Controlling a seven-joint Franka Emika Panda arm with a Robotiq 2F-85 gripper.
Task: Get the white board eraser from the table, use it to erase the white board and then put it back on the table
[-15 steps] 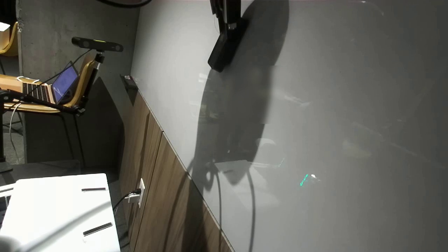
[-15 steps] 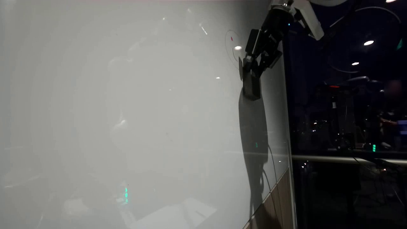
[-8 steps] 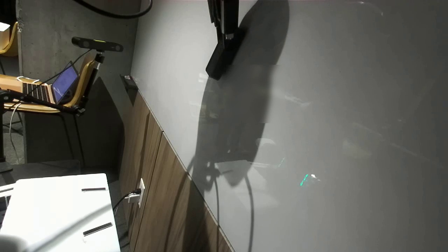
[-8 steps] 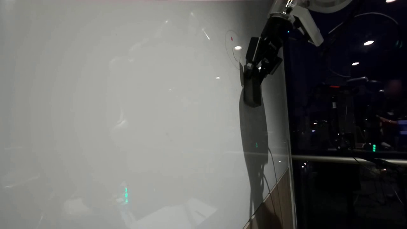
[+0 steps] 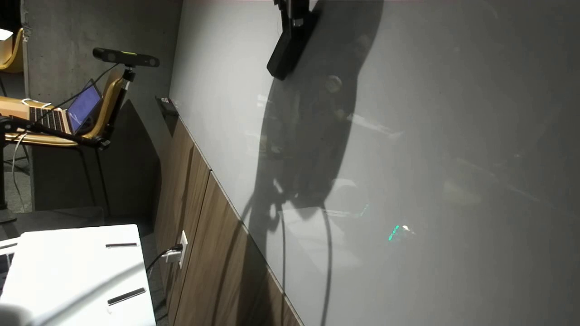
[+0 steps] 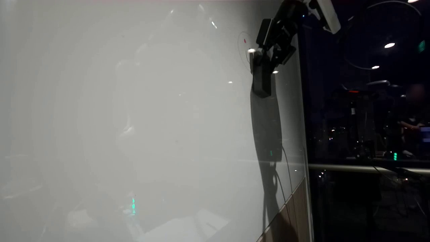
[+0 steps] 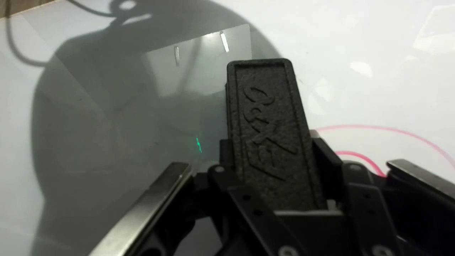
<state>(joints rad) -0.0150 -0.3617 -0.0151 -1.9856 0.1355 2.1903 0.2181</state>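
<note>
Since the fingers [image 7: 330,165] have the dark eraser [image 7: 270,135] pinched between them, picking it up counts as done. It is held up at the white board [image 5: 453,136], in the upper part of the frame in both exterior views; whether its face touches the glossy surface, I cannot tell. Erasing looks unfinished, because pink arcs [image 7: 355,154] show on the white board at the right of the wrist view. Returning it to the desk [image 5: 68,258], lower left of an exterior view, is left too, I judge.
</note>
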